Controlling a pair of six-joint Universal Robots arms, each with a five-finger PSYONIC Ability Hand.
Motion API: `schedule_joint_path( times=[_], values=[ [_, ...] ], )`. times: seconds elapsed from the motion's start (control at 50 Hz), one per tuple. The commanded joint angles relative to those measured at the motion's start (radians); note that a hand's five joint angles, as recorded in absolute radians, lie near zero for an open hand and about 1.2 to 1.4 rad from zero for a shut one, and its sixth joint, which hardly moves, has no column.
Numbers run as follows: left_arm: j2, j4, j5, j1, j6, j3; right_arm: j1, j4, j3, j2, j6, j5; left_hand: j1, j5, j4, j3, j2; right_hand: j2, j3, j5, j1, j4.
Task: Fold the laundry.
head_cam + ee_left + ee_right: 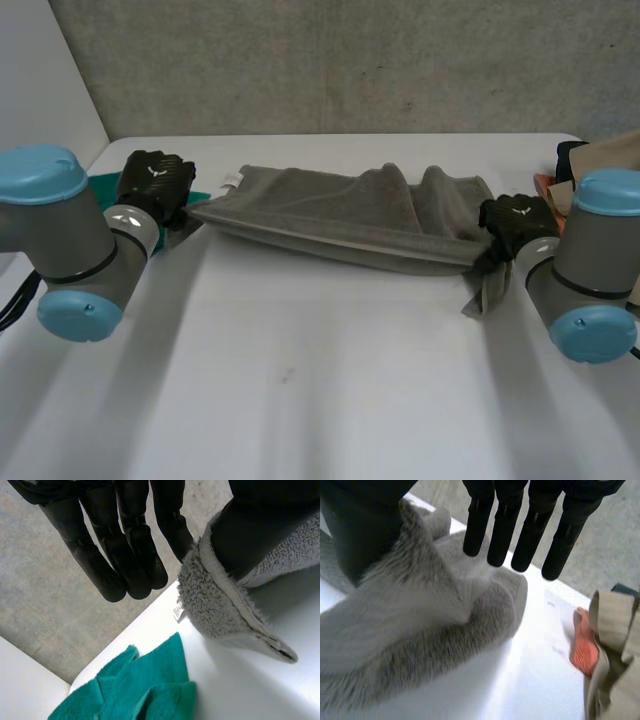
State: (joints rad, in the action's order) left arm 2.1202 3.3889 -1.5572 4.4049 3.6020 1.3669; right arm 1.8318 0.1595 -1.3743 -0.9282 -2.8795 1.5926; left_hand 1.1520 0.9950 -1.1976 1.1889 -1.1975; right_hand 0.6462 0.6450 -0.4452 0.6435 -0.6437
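A grey towel (340,215) hangs stretched between my two hands, just above the white table (300,380). My left hand (155,180) holds its left end. In the left wrist view the fingers (125,555) are straight and a towel corner (220,605) is pinched at the thumb (260,525). My right hand (515,222) is at the towel's right end, where a corner droops toward the table. In the right wrist view its fingers (520,530) are straight and clear of the cloth, and the towel (420,625) lies bunched over the thumb (365,525).
A green cloth (100,185) lies at the table's back left, beyond my left hand (135,690). A tan garment (600,155) and an orange cloth (582,647) are heaped at the back right edge. A grey wall stands behind the table.
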Motion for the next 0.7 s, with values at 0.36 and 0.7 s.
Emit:
schedule_joint_path(
  times=[0.36,0.7],
  values=[
    [-0.166,-0.120,0.032,0.082,0.070,0.176,-0.085,-0.107,-0.173,-0.168,0.307,-0.069,0.244,0.227,-0.199,0.207,-0.199,0.748,0.749,-0.775,0.751,-0.751],
    [-0.381,-0.623,0.074,0.139,0.244,0.374,-0.229,-0.557,-0.344,-0.347,0.882,-0.206,0.244,0.227,-0.199,0.207,-0.199,0.750,0.751,-0.777,0.753,-0.753]
  ],
)
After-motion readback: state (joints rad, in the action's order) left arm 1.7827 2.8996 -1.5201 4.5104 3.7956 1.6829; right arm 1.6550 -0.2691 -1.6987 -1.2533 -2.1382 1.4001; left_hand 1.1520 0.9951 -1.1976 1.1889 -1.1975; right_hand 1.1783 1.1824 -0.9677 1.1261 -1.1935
